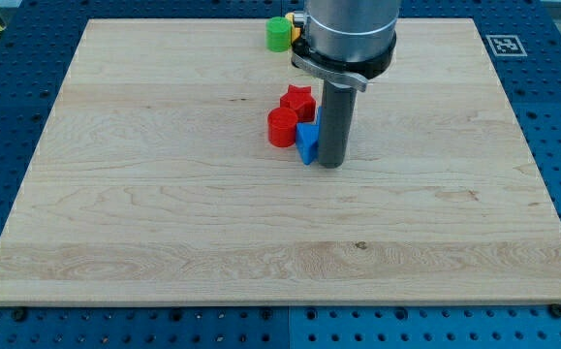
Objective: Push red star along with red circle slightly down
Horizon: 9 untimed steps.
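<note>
My tip (330, 163), a bare rod with no jaws, rests beside the blue block (306, 142) mid-board; it should circle toward the top edge, then push the red star (298, 101) and red circle (282, 127) down gently.

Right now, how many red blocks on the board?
2. The red star sits just above the board's middle; the red circle touches it at lower left. My tip is right of both, beside the blue block. None appear hidden.
</note>
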Available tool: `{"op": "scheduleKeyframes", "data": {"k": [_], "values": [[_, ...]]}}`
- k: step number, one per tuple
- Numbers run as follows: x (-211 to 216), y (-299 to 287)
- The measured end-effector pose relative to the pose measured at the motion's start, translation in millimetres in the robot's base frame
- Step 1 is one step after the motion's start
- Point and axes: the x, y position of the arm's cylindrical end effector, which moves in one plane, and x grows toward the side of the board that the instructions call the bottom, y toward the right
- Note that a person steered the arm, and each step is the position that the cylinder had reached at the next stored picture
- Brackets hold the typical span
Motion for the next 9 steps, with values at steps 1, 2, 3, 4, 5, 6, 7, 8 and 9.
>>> {"op": "scheduleKeyframes", "data": {"k": [1,2,3,4,5,6,7,8,9], "values": [[25.6,42.0],[24.3,94.1],[-4.5,141.1],[-6.5,144.9],[-12.4,139.0],[-43.2,114.9],[-71.2,96.6],[-78.2,94.8],[-81.7,87.2]]}}
